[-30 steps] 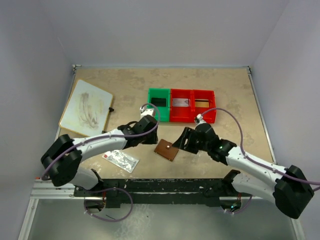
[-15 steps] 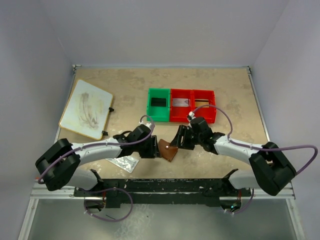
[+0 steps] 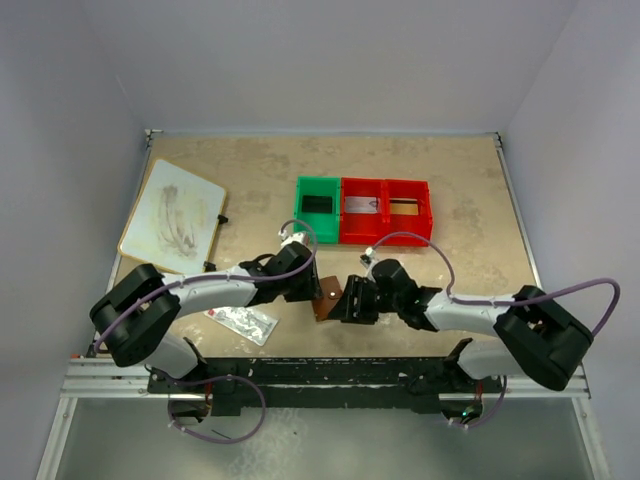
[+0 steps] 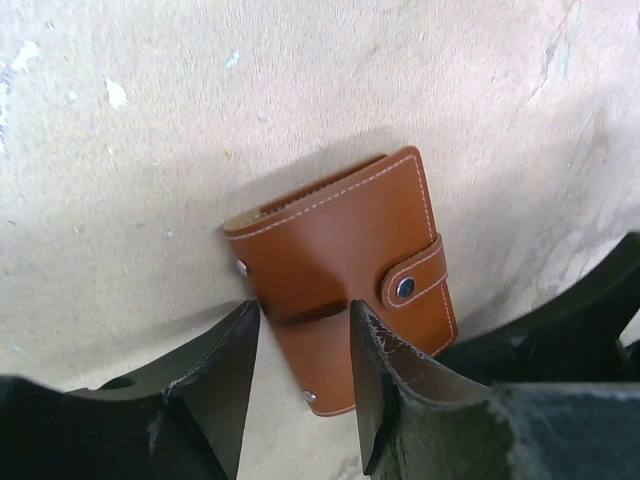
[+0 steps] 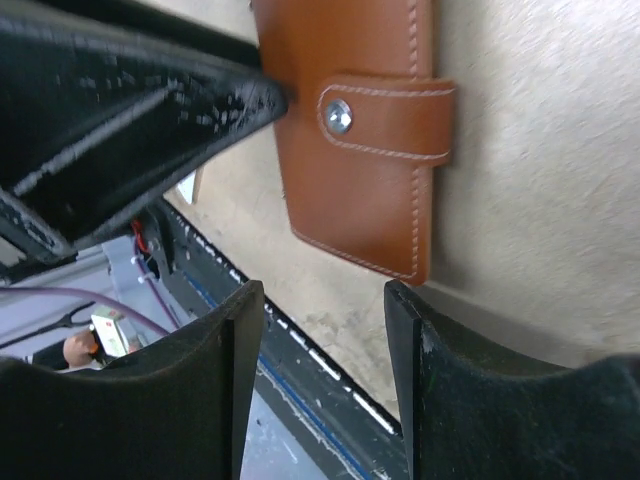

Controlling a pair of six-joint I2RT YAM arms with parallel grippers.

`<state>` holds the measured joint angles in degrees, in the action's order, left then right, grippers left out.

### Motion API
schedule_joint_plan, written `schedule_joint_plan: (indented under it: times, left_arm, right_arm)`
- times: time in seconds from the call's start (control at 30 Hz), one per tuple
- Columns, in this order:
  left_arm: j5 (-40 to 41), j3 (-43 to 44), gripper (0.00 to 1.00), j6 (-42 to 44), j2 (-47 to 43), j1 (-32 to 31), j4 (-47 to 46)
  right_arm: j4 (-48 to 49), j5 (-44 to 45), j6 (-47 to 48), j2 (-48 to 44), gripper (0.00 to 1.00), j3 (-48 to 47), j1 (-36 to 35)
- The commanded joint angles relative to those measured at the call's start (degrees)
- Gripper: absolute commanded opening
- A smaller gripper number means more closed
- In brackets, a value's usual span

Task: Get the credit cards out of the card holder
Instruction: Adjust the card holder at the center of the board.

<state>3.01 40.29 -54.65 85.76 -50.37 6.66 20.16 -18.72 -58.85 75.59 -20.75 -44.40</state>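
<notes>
The card holder (image 4: 335, 250) is a brown leather wallet lying shut on the table, its snap tab (image 4: 410, 285) fastened. In the top view the card holder (image 3: 325, 298) sits between both grippers. My left gripper (image 4: 300, 315) is open and its fingers (image 4: 385, 380) straddle the wallet's near end from above. My right gripper (image 5: 320, 295) is open with only table between its pads, just short of the wallet's corner (image 5: 400, 260). From above, my left gripper (image 3: 306, 290) and right gripper (image 3: 347, 303) face each other across the wallet. The credit cards are hidden.
A green bin (image 3: 318, 208) and a red two-part bin (image 3: 385, 210) stand behind the wallet. A white board (image 3: 175, 215) lies at the left. A clear speckled packet (image 3: 243, 320) lies near the front edge, under the left arm. The table's front rail (image 5: 300, 350) runs close below my right gripper.
My right gripper has swung down and left to the wallet's near right side, its jaws narrowing slightly. My left gripper moved down over the wallet, which now sits slightly further left.
</notes>
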Motion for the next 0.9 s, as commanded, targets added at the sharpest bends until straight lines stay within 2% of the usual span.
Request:
schedule_joint_plan:
  times: [0.0,0.27,0.37,0.53,0.7,0.87]
  left_arm:
    - [6.3,3.2,0.39,2.8,-0.1,0.0,2.2]
    - [9.2,2.6,0.48,3.5,-1.8,0.0,5.3]
    - [9.2,1.5,0.48,2.9,-3.2,0.0,4.9]
    - [9.5,1.6,0.48,1.4,-2.6,0.1,4.7]
    - [10.1,1.2,0.45,-0.6,-2.3,0.3,4.6]
    - [5.8,-1.3,0.42,-2.5,-2.6,1.5,-0.6]
  right_arm:
    - [1.5,2.8,-3.7,-2.7,0.54,-1.0,-2.4]
    - [-26.0,20.2,4.3,-8.9,0.57,-12.8,-2.3]
    - [-28.7,23.7,9.4,-5.6,0.56,-18.7,-2.3]
    - [-32.3,25.4,11.5,1.3,0.52,-25.4,-2.6]
    - [-32.1,25.4,11.9,3.8,0.48,-27.9,-3.5]
    - [-31.1,23.8,12.2,6.6,0.46,-29.0,-4.4]
